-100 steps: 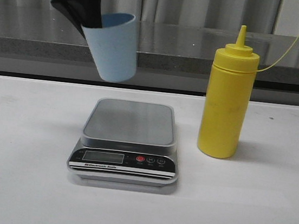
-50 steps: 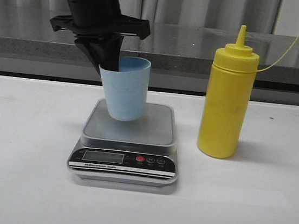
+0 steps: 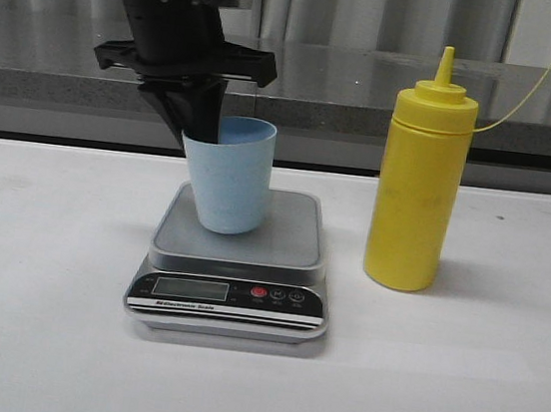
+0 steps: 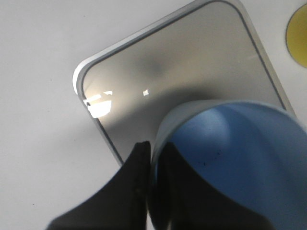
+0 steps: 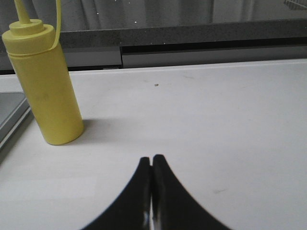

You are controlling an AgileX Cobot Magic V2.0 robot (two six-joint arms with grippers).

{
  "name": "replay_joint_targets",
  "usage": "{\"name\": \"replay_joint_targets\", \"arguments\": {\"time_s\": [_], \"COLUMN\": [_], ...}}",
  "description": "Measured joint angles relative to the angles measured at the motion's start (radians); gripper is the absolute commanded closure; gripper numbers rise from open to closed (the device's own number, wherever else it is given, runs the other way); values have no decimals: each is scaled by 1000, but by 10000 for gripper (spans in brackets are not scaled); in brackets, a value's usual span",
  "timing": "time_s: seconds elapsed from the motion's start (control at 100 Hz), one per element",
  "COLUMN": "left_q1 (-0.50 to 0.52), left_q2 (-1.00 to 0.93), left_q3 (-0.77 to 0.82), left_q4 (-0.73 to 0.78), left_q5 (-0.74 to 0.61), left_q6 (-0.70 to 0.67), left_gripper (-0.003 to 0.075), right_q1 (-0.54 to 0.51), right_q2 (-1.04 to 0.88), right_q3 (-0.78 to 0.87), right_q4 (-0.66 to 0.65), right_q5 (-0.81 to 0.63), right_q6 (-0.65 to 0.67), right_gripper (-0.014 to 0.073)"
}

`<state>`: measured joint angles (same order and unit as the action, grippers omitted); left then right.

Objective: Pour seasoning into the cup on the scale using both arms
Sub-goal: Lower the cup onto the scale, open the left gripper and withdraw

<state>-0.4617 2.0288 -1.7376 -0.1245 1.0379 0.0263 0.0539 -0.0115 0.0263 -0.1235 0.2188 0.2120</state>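
Left gripper (image 3: 202, 129) clamped on rim of pale blue cup (image 3: 226, 175), cup slightly tilted over grey platform of scale (image 3: 236, 262), contact unclear, yellow seasoning bottle (image 3: 417, 183) upright just right of scale, right gripper (image 5: 152, 165) closed, empty, above table (image 3: 454, 389).

white table (image 3: 28, 337), dark counter (image 3: 352, 75) behind.

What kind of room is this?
Probably a lab test bench: a plain white table, a kitchen scale, a yellow squeeze bottle, and a robot gripper holding a blue cup.
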Motion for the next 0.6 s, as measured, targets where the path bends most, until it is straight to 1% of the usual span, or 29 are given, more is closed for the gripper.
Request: {"name": "replay_joint_targets", "arguments": {"time_s": [0.21,0.28,0.35,0.54,0.6], "left_q1": [0,0,0,-2,-4], "left_q2": [0,0,0,0,0], "left_q3": [0,0,0,0,0], "left_q4": [0,2,2,2,2], "left_q5": [0,0,0,2,2], "left_q6": [0,0,0,0,0], "left_gripper": [734,692,610,347,282], "right_q1": [0,0,0,0,0], "right_q2": [0,0,0,0,0], "right_q3": [0,0,0,0,0], "right_q4": [0,0,0,0,0], "right_q5": [0,0,0,0,0], "right_q6": [0,0,0,0,0], "right_gripper": [662,662,662,662,662]}}
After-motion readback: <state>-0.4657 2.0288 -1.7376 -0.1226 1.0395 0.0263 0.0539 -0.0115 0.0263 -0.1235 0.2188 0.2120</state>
